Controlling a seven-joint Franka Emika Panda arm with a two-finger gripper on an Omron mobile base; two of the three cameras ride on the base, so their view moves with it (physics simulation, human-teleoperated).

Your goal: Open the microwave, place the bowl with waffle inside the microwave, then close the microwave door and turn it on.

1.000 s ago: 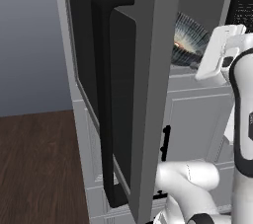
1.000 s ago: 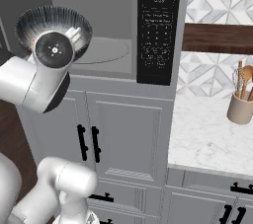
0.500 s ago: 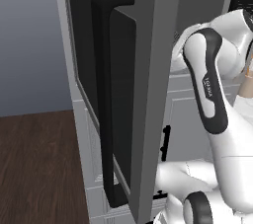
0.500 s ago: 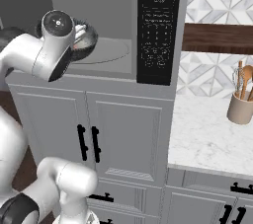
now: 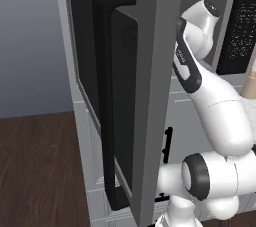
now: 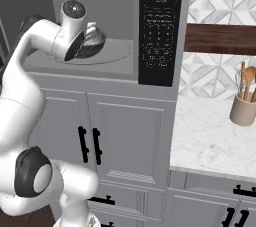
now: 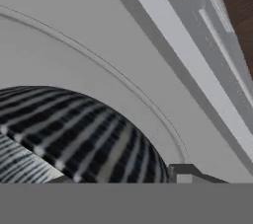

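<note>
The microwave [image 6: 160, 26] stands open, and its door [image 5: 150, 71] with the thick black bar handle [image 5: 105, 96] is swung out to the left. My arm reaches into the cavity. The gripper [image 6: 85, 40] is shut on the rim of the dark ribbed bowl [image 6: 95, 42], which sits low over the round turntable [image 6: 117, 52]. In the hand view the striped bowl [image 7: 74, 134] lies at the lower left above the turntable [image 7: 99, 45], with one fingertip [image 7: 185, 172] beside it. The waffle is hidden.
The black control strip [image 6: 161, 21] runs down the microwave's right side. Grey cabinet doors with black handles [image 6: 87, 143] are below. A marble counter [image 6: 210, 136] to the right carries a utensil holder [image 6: 243, 106]. Dark wood floor [image 5: 40, 171] lies left of the open door.
The arm has carried the bowl from in front of the microwave opening into the cavity and down toward the turntable. The door has not moved.
</note>
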